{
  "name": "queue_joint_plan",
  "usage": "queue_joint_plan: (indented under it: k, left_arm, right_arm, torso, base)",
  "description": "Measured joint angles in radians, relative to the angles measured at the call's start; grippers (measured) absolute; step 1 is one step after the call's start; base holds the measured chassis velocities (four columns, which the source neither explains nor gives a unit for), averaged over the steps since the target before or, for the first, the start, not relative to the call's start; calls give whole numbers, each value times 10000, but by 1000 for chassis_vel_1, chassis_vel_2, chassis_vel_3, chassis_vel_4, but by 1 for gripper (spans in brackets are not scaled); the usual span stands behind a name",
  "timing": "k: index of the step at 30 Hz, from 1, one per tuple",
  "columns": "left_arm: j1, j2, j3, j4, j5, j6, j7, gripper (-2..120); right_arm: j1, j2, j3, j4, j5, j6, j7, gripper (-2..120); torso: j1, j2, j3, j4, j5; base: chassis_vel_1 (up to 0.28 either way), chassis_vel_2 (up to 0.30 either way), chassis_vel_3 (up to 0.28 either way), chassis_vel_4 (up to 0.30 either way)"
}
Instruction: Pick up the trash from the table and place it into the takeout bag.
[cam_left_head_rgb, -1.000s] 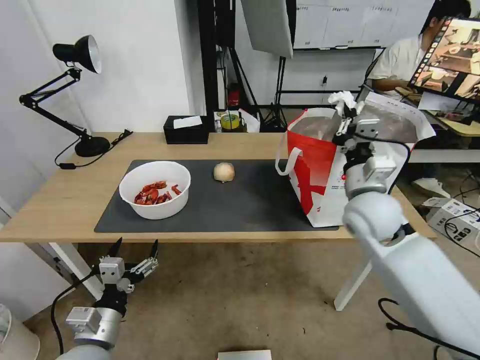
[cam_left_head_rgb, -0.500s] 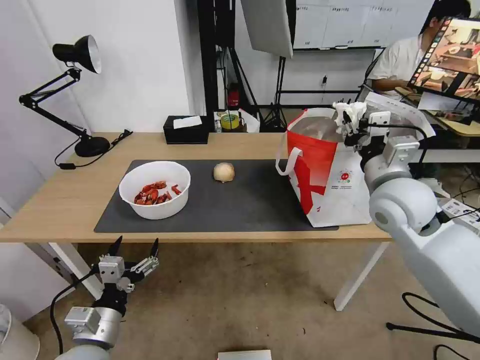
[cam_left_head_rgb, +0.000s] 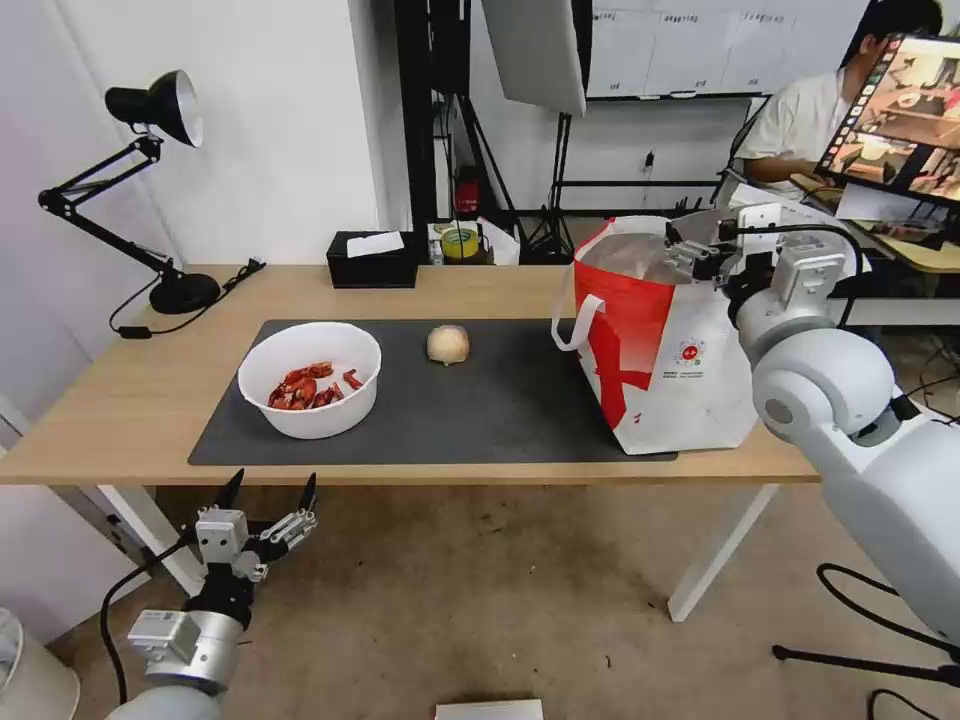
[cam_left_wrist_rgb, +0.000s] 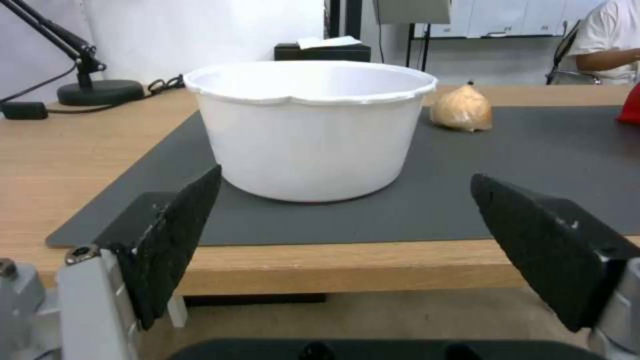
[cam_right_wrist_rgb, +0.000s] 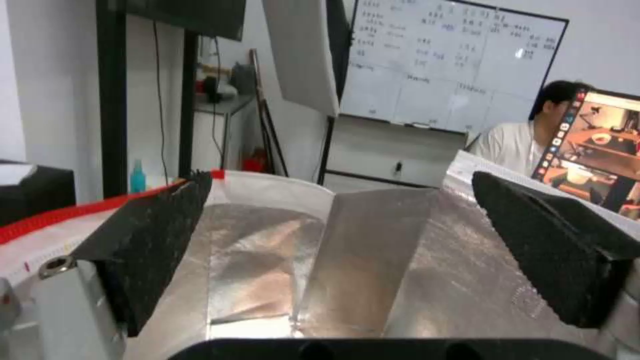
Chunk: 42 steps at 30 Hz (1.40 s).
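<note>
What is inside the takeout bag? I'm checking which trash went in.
In the takeout bag only silver foil lining shows past the open right pincer; the bottom is hidden, so no trash is visible.

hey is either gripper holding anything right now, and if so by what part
Nothing is held. The right gripper is open over the bag mouth, its pads bare; the left gripper hangs open below the table edge.

Takeout bag (cam_left_head_rgb: 665, 350) interior bottom hidden behind its red wall in head view; right pincer (cam_left_head_rgb: 688, 252) partly blocks the rim; bag's logo too small to read.
</note>
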<state>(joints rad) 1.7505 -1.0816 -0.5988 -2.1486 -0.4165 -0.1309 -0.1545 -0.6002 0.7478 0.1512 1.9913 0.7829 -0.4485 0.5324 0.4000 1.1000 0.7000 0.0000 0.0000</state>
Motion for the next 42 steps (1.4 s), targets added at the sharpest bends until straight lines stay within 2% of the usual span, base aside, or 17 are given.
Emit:
queue_joint_plan:
  k: [2,5,6,7,9,10,13,14,16,20,23,31,32,33,36,42]
  left_arm:
    - [1,3,-6,-4,-6,1,0,100]
    - [5,7,-28,-18,-25,3,0,100]
    - [5,7,-28,-18,-25,3,0,100]
    - [4,7,-32,-21,-27,3,0,100]
    - [-4,-3,-32,-21,-27,3,-1,100]
    - [-4,-3,-32,-21,-27,3,-1,100]
    - [-103,-35,26,15,-26,3,-2,100]
    - [-103,-35,26,15,-26,3,-2,100]
    - [-192,-60,72,41,-25,-4,-4,100]
    - [-215,-76,76,50,-21,-14,6,100]
    - [-202,-100,77,92,21,-70,58,100]
    - [-186,-119,76,229,46,-147,116,100]
    - [-185,-131,76,314,52,-186,150,100]
    - [-196,-143,93,400,60,-221,172,100]
    - [-262,-172,139,532,89,-258,214,100]
    - [-304,-176,168,725,186,-262,247,100]
  right_arm:
    - [-44,24,7,32,6,174,-7,100]
    - [-263,106,85,264,332,1137,-336,100]
    - [-263,106,85,264,332,1137,-336,100]
    - [-565,168,154,493,616,2024,-956,100]
    - [-1244,218,263,798,706,3005,-2024,100]
    - [-1244,218,263,798,706,3005,-2024,100]
    - [-2579,247,612,1424,682,3806,-3433,100]
    - [-2579,247,612,1424,682,3806,-3433,100]
    - [-3912,245,1028,1869,299,4357,-4440,100]
    - [-4742,247,1295,2014,72,4696,-4894,100]
    - [-6533,428,2086,2110,-653,5307,-5633,100]
    - [-8512,1143,2934,1759,-1620,6333,-6182,100]
    - [-9184,1658,3048,1361,-2265,6895,-6274,100]
    - [-9638,2016,3011,962,-2686,7231,-6326,100]
    - [-10020,2469,2797,374,-3123,7722,-6363,100]
    - [-10328,2952,2321,-70,-3529,8048,-6256,100]
  torso:
    - [0,0,0,0,0]
    - [0,0,0,0,-1]
    - [0,0,0,0,-1]
    - [0,0,0,1,-1]
    - [0,0,0,2,-2]
    - [0,0,0,2,-2]
    - [0,1,-1,0,-1]
    - [0,1,-1,0,-1]
    - [-1,0,-1,0,-1]
    - [0,0,-1,-1,0]
    - [-1,1,-1,-2,-1]
    - [-1,0,-1,0,0]
    - [-2,1,-2,0,-1]
    - [-1,1,-1,-1,4]
    - [-1,1,-1,-3,-1]
    - [-1,2,-1,-1,-3]
  base:
    - [0,0,0,0]
    - [0,0,0,0]
    - [0,0,0,0]
    - [0,0,0,0]
    - [0,0,0,0]
    - [0,0,0,0]
    - [0,0,0,0]
    - [0,0,0,0]
    - [0,0,0,0]
    - [0,0,0,0]
    - [0,0,0,0]
    - [0,0,0,0]
    - [0,0,0,0]
    - [0,0,0,0]
    - [0,0,0,0]
    - [0,0,0,0]
